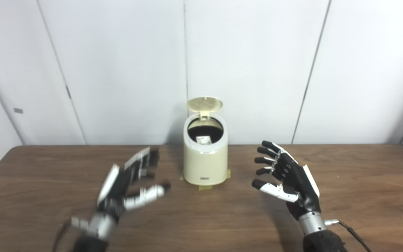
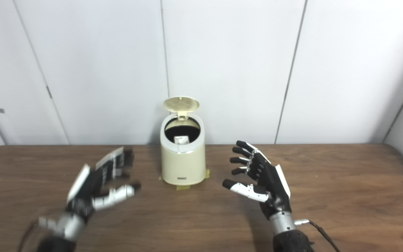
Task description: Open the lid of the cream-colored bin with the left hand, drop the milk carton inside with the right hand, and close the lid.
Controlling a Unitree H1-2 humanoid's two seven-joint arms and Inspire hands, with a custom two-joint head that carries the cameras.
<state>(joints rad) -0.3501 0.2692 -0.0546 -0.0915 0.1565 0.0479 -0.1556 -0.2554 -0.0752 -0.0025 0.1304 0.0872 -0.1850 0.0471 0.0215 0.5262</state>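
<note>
A dark brown wooden table [image 1: 362,182] with a visible grain is seen against a white panelled wall. Near its back edge, at the middle, a cream-colored bin [image 1: 205,164] is stood upright. Yellowish tape tabs [image 1: 205,188] are seen under the bin's base, stuck to the tabletop.

A brown wooden table [image 1: 362,182] is seen, backed along its far edge by white wall panels [image 1: 250,63].

cream-colored bin [image 1: 205,164] upright | lid [image 1: 205,104] open | milk carton [image 1: 203,140] inside
</note>
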